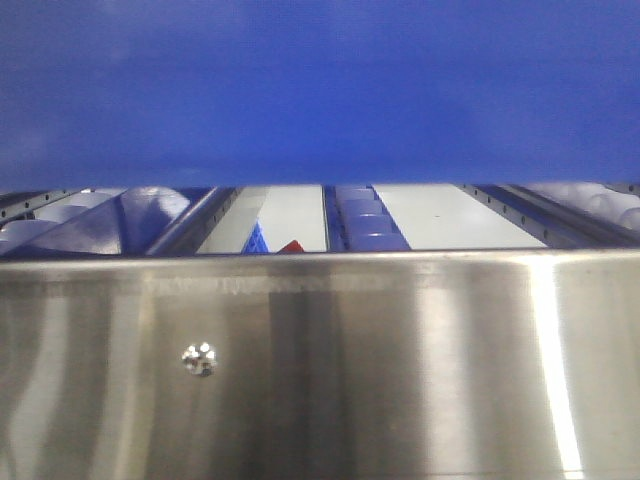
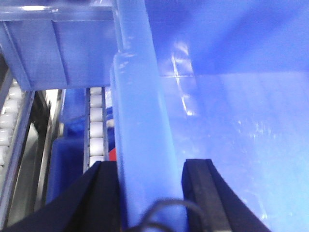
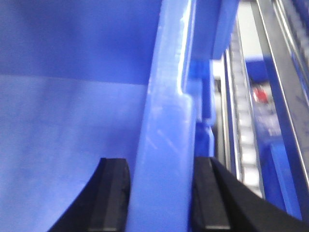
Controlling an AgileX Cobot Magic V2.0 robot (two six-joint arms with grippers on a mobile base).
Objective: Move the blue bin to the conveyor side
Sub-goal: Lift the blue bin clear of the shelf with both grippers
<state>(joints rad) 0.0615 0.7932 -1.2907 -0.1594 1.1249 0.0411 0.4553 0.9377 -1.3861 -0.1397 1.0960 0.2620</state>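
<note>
Your blue bin (image 1: 320, 90) fills the top of the front view from edge to edge, and a gap shows between its lower edge and the roller lanes (image 1: 372, 218) beneath. You have the left hand (image 2: 150, 170) clamped across the bin's thick rim, a black finger (image 2: 104, 181) against each face of the wall, and the right hand (image 3: 158, 169) holds the rim the same way. Nearest you, along the rollers' front edge, stands the brushed steel panel (image 1: 400, 380) with its screw (image 1: 199, 358).
</note>
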